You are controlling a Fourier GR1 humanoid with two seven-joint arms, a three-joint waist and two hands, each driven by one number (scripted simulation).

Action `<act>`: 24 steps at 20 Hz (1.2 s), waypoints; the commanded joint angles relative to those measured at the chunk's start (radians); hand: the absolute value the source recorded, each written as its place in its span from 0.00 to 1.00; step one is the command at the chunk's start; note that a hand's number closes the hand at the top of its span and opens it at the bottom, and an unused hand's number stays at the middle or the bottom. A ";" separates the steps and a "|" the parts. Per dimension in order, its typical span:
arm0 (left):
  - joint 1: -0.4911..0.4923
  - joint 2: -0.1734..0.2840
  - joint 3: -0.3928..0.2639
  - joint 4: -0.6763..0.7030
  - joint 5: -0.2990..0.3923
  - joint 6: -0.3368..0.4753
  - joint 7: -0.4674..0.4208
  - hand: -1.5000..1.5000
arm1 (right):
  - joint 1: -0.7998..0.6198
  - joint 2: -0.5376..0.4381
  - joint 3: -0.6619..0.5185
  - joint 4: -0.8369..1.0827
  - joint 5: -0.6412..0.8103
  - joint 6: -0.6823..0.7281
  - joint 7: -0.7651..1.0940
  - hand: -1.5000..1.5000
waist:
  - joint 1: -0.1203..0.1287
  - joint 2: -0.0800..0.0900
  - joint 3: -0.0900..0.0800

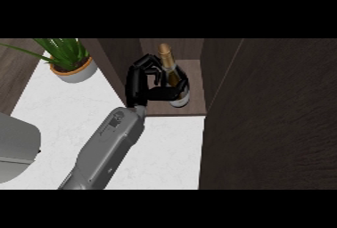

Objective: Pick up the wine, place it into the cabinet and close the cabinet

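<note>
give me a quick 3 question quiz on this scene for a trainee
1. True or false: the bottle stands on the white counter.
2. What is the left hand doing?
A. resting open
B. curled round the bottle
C. touching the plant
3. Fill in: the dark panel filling the view's right is the cabinet's ____.

Key:
1. False; it is inside the cabinet, on its shelf.
2. B
3. door, standing open.
</note>
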 commanded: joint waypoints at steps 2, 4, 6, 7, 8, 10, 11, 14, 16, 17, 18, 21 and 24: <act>-0.091 0.001 0.065 0.157 -0.013 -0.036 -0.014 1.00 | 0.067 -0.034 -0.090 -0.114 -0.159 0.045 0.009 0.00 | -0.012 0.003 0.001; -0.115 -0.003 0.092 0.209 0.001 -0.036 -0.061 1.00 | 0.042 -0.002 -0.043 -0.061 -0.105 0.023 -0.004 0.00 | -0.006 0.003 0.000; -0.133 -0.003 0.106 0.211 -0.004 -0.052 -0.047 1.00 | 0.032 -0.024 -0.064 -0.091 -0.124 0.024 0.031 0.00 | -0.002 0.001 0.000; -0.189 -0.003 0.062 0.259 0.048 0.002 -0.065 1.00 | 0.016 -0.001 -0.006 -0.085 -0.062 0.014 0.023 0.00 | -0.016 0.004 0.000; -0.153 -0.003 0.068 0.268 0.033 -0.017 -0.115 1.00 | 0.006 -0.023 -0.073 -0.067 -0.117 0.015 0.027 0.00 | -0.009 0.003 0.000; -0.161 -0.003 0.063 0.277 0.029 0.033 -0.166 1.00 | 0.101 0.020 -0.005 -0.110 -0.094 0.039 -0.011 0.00 | -0.022 0.003 0.000; -0.243 0.022 0.130 0.356 -0.004 0.003 -0.155 1.00 | 0.059 -0.013 -0.041 -0.071 -0.127 0.060 -0.015 0.00 | -0.023 0.007 0.001; -0.239 0.013 0.141 0.383 -0.008 -0.021 -0.200 1.00 | 0.083 0.012 -0.013 -0.072 -0.074 0.053 -0.043 0.00 | -0.009 0.004 0.000; -0.279 0.011 0.181 0.456 -0.001 -0.005 -0.245 1.00 | 0.020 -0.004 -0.011 -0.111 -0.102 0.005 0.067 0.00 | -0.022 0.008 -0.001; -0.253 -0.003 0.119 0.439 0.051 0.046 -0.278 1.00 | 0.047 -0.009 -0.050 -0.029 -0.111 0.065 -0.049 0.00 | -0.026 0.008 0.000; -0.292 0.016 0.166 0.466 -0.002 -0.007 -0.231 1.00 | -0.025 -0.001 -0.012 -0.099 -0.082 -0.017 0.076 0.00 | -0.011 0.005 -0.001; -0.304 -0.003 0.186 0.531 0.013 -0.032 -0.314 1.00 | 0.054 0.034 0.049 -0.081 -0.003 0.019 -0.018 0.00 | -0.018 0.008 0.000; -0.353 0.008 0.243 0.582 0.056 -0.028 -0.295 1.00 | 0.028 0.008 0.007 -0.125 -0.074 -0.003 0.046 0.00 | -0.032 0.011 -0.001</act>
